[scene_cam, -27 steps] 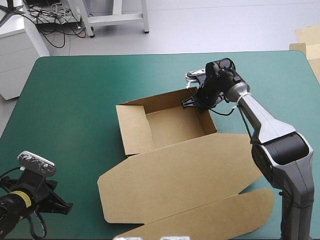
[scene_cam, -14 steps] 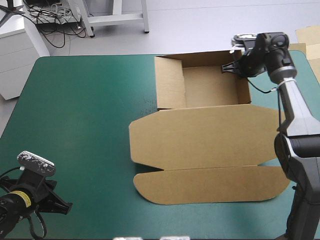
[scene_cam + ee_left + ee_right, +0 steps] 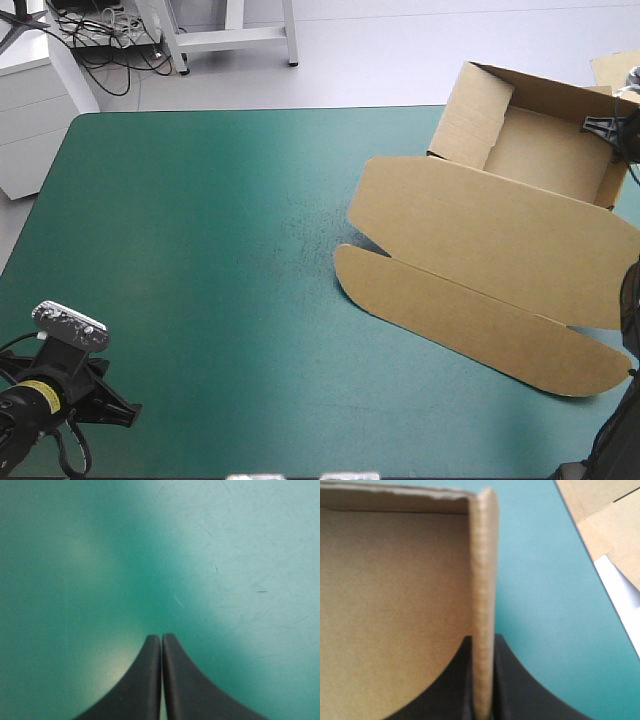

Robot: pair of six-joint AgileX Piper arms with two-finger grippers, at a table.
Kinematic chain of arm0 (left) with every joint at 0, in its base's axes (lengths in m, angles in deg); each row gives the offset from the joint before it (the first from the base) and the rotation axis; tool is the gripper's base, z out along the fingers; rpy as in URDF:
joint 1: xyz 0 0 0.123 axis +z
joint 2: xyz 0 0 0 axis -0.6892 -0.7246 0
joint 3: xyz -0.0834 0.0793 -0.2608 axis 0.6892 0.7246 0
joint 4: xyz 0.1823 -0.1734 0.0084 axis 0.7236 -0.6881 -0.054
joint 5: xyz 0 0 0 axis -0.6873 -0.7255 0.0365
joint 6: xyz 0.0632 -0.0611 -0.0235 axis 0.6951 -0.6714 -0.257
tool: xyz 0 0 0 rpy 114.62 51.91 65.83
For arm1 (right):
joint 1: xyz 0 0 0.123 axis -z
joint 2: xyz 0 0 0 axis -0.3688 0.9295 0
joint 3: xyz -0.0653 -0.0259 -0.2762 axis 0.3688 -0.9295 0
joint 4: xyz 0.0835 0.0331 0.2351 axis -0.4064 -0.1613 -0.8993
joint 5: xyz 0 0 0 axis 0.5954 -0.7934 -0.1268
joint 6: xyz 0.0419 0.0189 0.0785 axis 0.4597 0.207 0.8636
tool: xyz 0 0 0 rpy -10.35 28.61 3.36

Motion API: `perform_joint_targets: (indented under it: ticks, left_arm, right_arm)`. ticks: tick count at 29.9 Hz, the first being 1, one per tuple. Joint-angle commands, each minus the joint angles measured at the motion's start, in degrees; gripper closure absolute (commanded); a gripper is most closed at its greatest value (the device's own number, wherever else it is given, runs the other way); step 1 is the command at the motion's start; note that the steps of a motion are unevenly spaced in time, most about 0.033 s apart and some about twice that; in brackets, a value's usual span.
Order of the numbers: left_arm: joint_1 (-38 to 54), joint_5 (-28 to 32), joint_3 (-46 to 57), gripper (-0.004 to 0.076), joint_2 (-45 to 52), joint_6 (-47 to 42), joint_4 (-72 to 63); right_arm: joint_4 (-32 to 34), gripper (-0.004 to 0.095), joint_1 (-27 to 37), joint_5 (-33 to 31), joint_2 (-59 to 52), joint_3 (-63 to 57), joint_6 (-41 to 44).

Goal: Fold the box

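- The brown box (image 3: pixel 500 225) is held up over the far right corner of the bench (image 3: pixel 200 250), set askew. It is an open tray (image 3: pixel 548 150) with its walls raised. The lid (image 3: pixel 490 235) and its rounded flap (image 3: pixel 470 315) lie flat toward the near side.
- The right gripper (image 3: pixel 482 641) is clamped on the tray's right-hand wall (image 3: pixel 482 580), with one black finger on each face of the board's edge. The high view shows it at the tray's far right.
- The left gripper (image 3: pixel 161 637) is clenched on nothing, its fingers (image 3: pixel 140 680) meeting in a point above bare teal-green cover at the near left corner, well apart from the box.
- Handling, as a judgement: corrugated board is light and stiff across a panel but hinges freely at its creases. A pinch on one wall will likely let the tray swing and the lid drag.
- The doubled wall edge looks a sound hold. The lid's long free edge, near its middle, seems the better place for a second grip.
- Pinching hard could crush the flutes.
- More brown board (image 3: pixel 610 510) lies beyond the bench edge.
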Motion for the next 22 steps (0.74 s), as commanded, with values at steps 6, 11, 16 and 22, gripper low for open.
perform_joint_targets:
  ticks: [6,11,16,22]
  left_arm:
    - [-0.31,2.37,-1.38,0.0734,-0.27,-0.59,1.79]
    - [-0.31,2.37,-1.38,0.0734,-0.27,-0.59,1.79]
    - [-0.31,2.24,-1.38,0.0734,-0.27,-1.01,1.79]
    - [-0.31,2.16,-1.38,0.0734,-0.27,-1.01,1.68]
  right_arm:
    - [0.32,0.0897,3.14,-0.51,-3.84,1.89,-4.36]
    - [1.10,0.0624,3.50,-0.51,-3.84,1.89,-4.91]
    - [1.10,0.0168,3.63,-0.51,-4.40,1.89,-4.59]
    - [1.12,0.0140,3.63,-0.51,-6.93,1.99,-4.59]
